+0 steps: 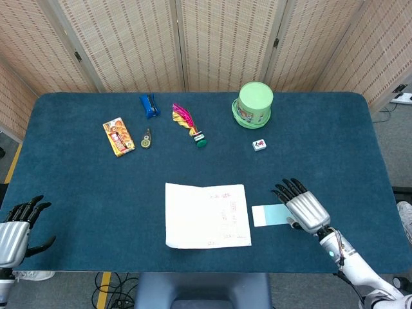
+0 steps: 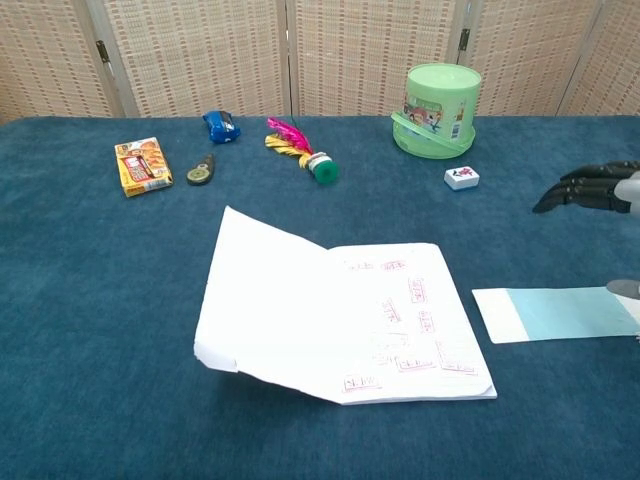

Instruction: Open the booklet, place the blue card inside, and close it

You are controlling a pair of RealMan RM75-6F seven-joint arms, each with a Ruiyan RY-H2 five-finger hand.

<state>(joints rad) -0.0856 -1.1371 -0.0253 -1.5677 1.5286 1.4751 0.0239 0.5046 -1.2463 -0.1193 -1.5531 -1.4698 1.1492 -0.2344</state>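
Your booklet [image 1: 207, 215] lies open near the front middle of the blue surface [image 1: 77, 193], white pages up, with faint red marks on the right-hand page. In the chest view its left page lifts off the cloth at an angle while the right page lies flat.

Just to the right of the booklet sits the blue card [image 1: 270, 215], flat on the surface and apart from the booklet's edge. Both ends of it are white and the middle is pale blue. Your right hand [image 1: 304, 207] is moving above the card's right end, palm down, its dark fingers [image 1: 288, 189] stretched forward and slightly spread. The thumb is not pinching the card, but you cannot tell from either view whether it is touching it.

Your left hand [image 1: 16, 230] hangs at the front left corner, above the surface, fingers apart and holding nothing.

Along the far side you have a row of other things, well away from the booklet: a yellow packet [image 1: 118, 136], a small round tool [image 1: 147, 138], a small blue packet [image 1: 149, 105], a pink and yellow feathered toy [image 1: 188, 123], a green lidded tub [image 1: 253, 104], and a small white tile [image 1: 259, 145] in front of the tub.
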